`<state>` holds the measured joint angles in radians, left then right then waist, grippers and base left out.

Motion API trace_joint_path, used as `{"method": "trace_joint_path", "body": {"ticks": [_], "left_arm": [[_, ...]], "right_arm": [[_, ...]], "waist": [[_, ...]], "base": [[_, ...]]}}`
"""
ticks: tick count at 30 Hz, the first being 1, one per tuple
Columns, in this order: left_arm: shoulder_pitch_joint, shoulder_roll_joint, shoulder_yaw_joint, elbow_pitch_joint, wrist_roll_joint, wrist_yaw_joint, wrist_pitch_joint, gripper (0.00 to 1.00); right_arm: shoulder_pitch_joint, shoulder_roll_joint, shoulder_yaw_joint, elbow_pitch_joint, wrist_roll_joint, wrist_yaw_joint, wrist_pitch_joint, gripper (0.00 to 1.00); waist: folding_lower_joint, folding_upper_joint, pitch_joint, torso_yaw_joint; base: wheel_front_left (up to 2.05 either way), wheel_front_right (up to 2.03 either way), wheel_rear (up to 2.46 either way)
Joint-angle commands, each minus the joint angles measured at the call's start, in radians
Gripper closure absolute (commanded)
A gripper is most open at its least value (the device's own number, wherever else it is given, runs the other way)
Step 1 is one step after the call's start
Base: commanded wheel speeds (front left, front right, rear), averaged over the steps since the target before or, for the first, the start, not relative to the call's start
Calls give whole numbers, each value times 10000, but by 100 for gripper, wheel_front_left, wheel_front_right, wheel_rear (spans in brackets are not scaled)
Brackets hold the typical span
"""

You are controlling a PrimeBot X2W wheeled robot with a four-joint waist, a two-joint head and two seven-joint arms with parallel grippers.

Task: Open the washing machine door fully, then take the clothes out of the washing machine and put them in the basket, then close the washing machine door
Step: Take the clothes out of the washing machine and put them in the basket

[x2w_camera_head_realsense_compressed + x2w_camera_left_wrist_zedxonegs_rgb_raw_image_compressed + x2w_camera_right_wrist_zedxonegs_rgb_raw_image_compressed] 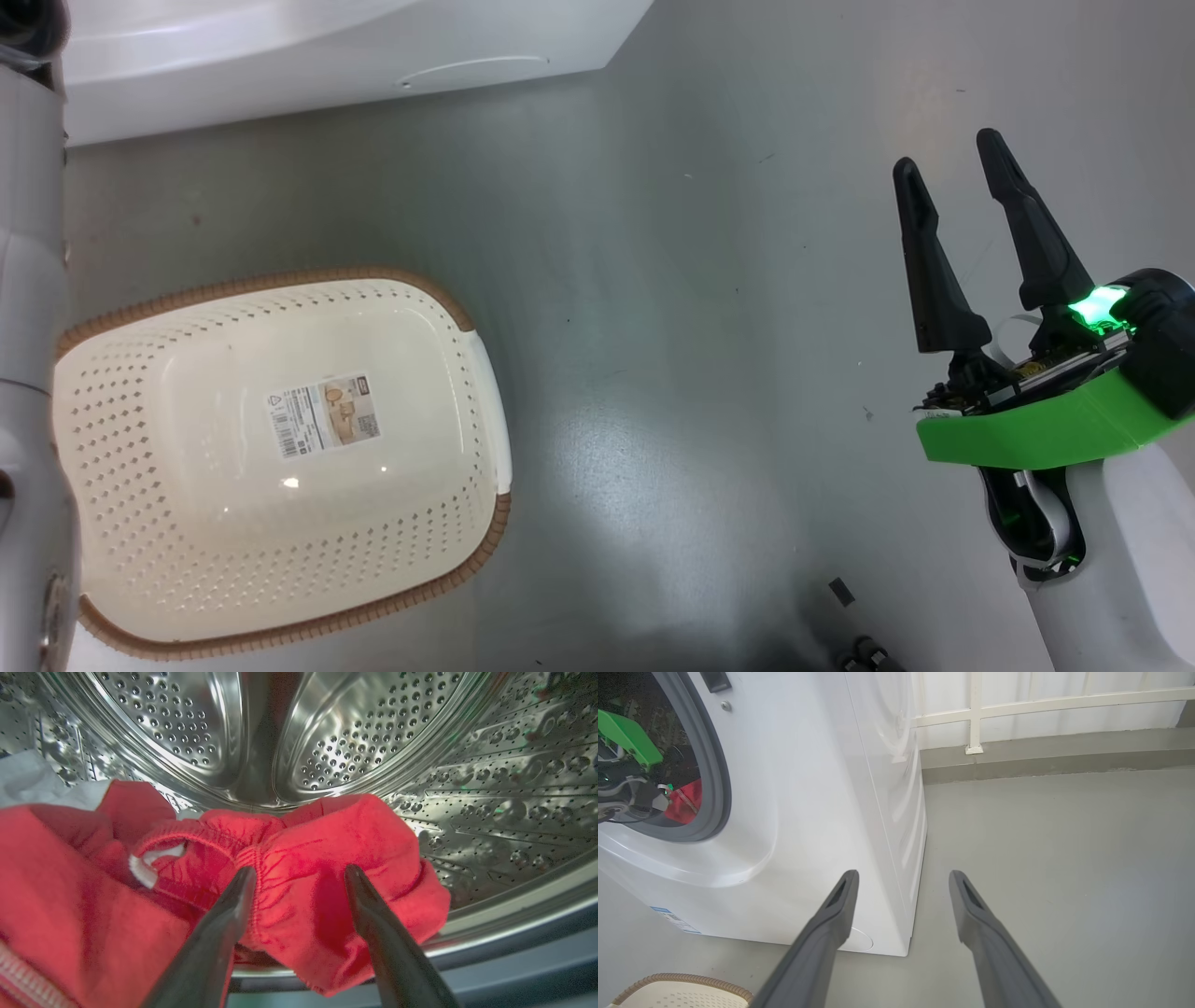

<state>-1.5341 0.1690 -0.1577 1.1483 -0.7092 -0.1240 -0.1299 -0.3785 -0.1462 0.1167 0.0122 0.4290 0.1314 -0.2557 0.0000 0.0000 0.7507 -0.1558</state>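
Note:
Inside the washing machine's steel drum [364, 732], my left gripper [301, 872] is open, its two fingers straddling a bunched fold of the red clothes [317, 858] with a white cord end beside it. From the right wrist view, the left arm's green wrist piece [626, 735] reaches into the machine [808, 788] past the grey gasket [714, 774], with red clothes [686, 800] below it. The empty basket [280, 278] sits on the floor before the machine [327, 56]. My right gripper [948, 154] hangs open over bare floor. The washing machine door is out of view.
Pale white fabric [28, 779] lies at the drum's left behind the red pile. Grey floor stretches to the right of the machine up to a white railed wall [1017, 704]. A small dark piece [840, 591] lies on the floor near my base. The basket's rim [691, 980] is by the machine's front.

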Motion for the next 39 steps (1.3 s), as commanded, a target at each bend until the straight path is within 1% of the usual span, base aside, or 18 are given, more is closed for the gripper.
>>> {"method": "trace_joint_path", "body": {"ticks": [1, 3, 6, 13, 14, 15, 16, 26, 39], "left_arm": [[-92, 415, -29, -105, -19, -65, 122, 0], [-133, 491, -35, 178, -69, -50, 314, 0], [-238, 536, -113, 552, -12, 126, 476, 0], [-321, 472, -393, 912, 40, 54, 992, 0], [-329, 472, -413, 928, 25, 38, 1025, 36], [-335, 473, -447, 936, 25, 23, 1038, 90], [-333, 476, -496, 942, 37, 8, 1047, 100], [-124, 550, -724, 799, -26, -56, 433, 100], [1056, 589, -1453, 59, -355, -65, -295, 100]], "right_arm": [[132, 15, 205, -204, -37, -7, -61, 0], [153, 39, 205, -214, -52, -7, -61, 0], [157, 38, 195, -193, -44, -7, -61, 0], [185, 72, 216, -165, -96, -7, -61, 0], [190, 76, 221, -166, -107, -7, -61, 0], [193, 76, 224, -166, -116, -7, -61, 0], [194, 76, 224, -162, -123, -7, -61, 0], [134, 52, 226, -67, -73, -7, -61, 0], [269, -16, 338, 118, -5, -7, -61, 0]], "waist": [[0, 0, -7, -20], [0, 0, -18, -49], [0, 0, -46, -75], [0, 0, -107, -87], [0, 0, -110, -88], [0, 0, -112, -85], [0, 0, -116, -81], [0, 0, -296, -87], [0, 0, -1354, 128]], "base": [[0, 0, 0], [0, 0, 0], [0, 0, 0], [0, 0, 0], [0, 0, 0], [0, 0, 0], [0, 0, 0], [0, 0, 0], [0, 0, 0]]}}
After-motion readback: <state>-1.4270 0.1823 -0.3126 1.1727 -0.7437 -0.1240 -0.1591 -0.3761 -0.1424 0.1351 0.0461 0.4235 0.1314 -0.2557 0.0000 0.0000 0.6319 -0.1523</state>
